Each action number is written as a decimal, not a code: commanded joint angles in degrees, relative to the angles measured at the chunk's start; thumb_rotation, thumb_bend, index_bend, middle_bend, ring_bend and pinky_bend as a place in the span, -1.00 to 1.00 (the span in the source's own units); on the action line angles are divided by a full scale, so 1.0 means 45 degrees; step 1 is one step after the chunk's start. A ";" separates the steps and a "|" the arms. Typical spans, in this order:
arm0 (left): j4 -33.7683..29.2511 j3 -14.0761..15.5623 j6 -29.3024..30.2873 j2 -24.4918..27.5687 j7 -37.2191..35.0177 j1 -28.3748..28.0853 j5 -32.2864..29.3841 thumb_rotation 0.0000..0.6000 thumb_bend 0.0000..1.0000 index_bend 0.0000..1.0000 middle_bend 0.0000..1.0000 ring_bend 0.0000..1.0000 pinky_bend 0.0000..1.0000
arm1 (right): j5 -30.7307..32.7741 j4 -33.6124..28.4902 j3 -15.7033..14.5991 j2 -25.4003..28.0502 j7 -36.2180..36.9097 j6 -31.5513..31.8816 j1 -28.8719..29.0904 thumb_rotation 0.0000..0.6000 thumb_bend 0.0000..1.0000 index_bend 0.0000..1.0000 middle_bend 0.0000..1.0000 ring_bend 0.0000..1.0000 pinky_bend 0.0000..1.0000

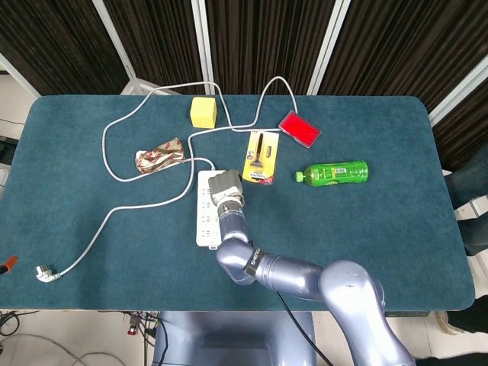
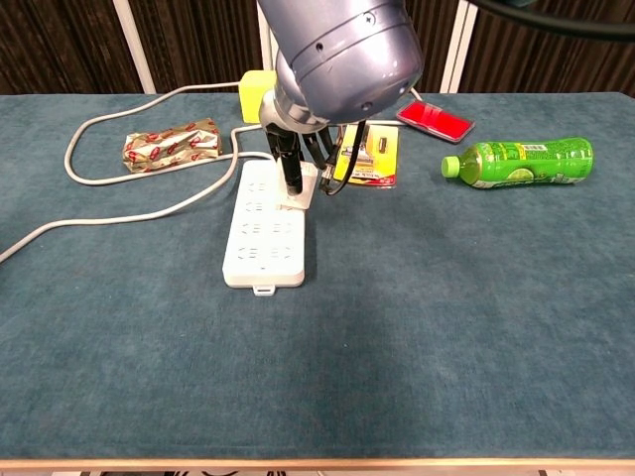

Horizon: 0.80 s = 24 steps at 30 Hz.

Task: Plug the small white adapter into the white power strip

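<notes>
Blue table (image 1: 396, 252): green bottle (image 1: 332, 173), red case (image 1: 300, 129), yellow block (image 1: 203, 112).

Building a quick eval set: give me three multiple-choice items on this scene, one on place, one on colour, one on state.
1. Where does the yellow foam cube lie?
A. far side of the table
B. near edge
C. on the strip

2. The flat rectangular case is:
A. blue
B. red
C. white

3. The green plastic bottle:
A. stands upright
B. lies on its side
C. is held

Answers: 1 A, it lies beyond the white power strip; 2 B, plainly red; 3 B, flat on the cloth, away from the right hand.
</notes>
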 commanded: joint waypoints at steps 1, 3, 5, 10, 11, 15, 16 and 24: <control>0.0000 0.0002 0.0011 -0.0005 0.0010 0.0001 0.0010 1.00 -0.83 -0.64 -1.00 -1.00 -1.00 | -0.0029 0.0022 0.0016 -0.0029 -0.0055 -0.0009 -0.0020 1.00 -0.07 0.49 0.32 0.23 -0.39; -0.0002 0.0005 0.0030 -0.0011 0.0019 0.0005 0.0028 1.00 -0.83 -0.64 -1.00 -1.00 -1.00 | -0.0041 0.0022 0.0029 -0.0060 -0.0115 -0.0010 -0.0029 1.00 -0.07 0.49 0.32 0.23 -0.39; 0.0004 0.0003 0.0032 -0.0012 0.0019 0.0006 0.0024 1.00 -0.83 -0.64 -1.00 -1.00 -1.00 | -0.0085 0.0022 0.0055 -0.0100 -0.0134 -0.0009 -0.0030 1.00 -0.07 0.50 0.32 0.23 -0.39; 0.0011 -0.0017 0.0021 -0.0013 0.0019 -0.0001 -0.0010 1.00 -0.83 -0.64 -1.00 -1.00 -1.00 | -0.0263 0.0023 0.0126 -0.0230 -0.0103 0.0012 0.0004 1.00 -0.07 0.50 0.32 0.23 -0.39; 0.0015 -0.0020 0.0021 -0.0013 0.0011 -0.0001 -0.0014 1.00 -0.83 -0.64 -1.00 -1.00 -1.00 | -0.0297 0.0014 0.0130 -0.0261 -0.0110 0.0018 0.0015 1.00 -0.07 0.50 0.32 0.23 -0.39; 0.0030 -0.0025 -0.0010 -0.0004 -0.0010 -0.0007 -0.0041 1.00 -0.83 -0.64 -1.00 -1.00 -1.00 | -0.0394 0.0009 0.0099 -0.0389 -0.0164 0.0034 0.0057 1.00 -0.07 0.52 0.34 0.24 -0.39; 0.0028 -0.0027 -0.0018 -0.0003 -0.0015 -0.0012 -0.0039 1.00 -0.83 -0.64 -1.00 -1.00 -1.00 | -0.0437 0.0030 0.0092 -0.0436 -0.0168 0.0044 0.0071 1.00 -0.07 0.54 0.35 0.24 -0.39; 0.0039 -0.0047 -0.0060 0.0020 -0.0076 -0.0021 -0.0084 1.00 -0.83 -0.64 -1.00 -1.00 -1.00 | -0.1357 0.0266 -0.0114 -0.0799 -0.0016 0.0237 0.0224 1.00 -0.07 0.61 0.39 0.27 -0.38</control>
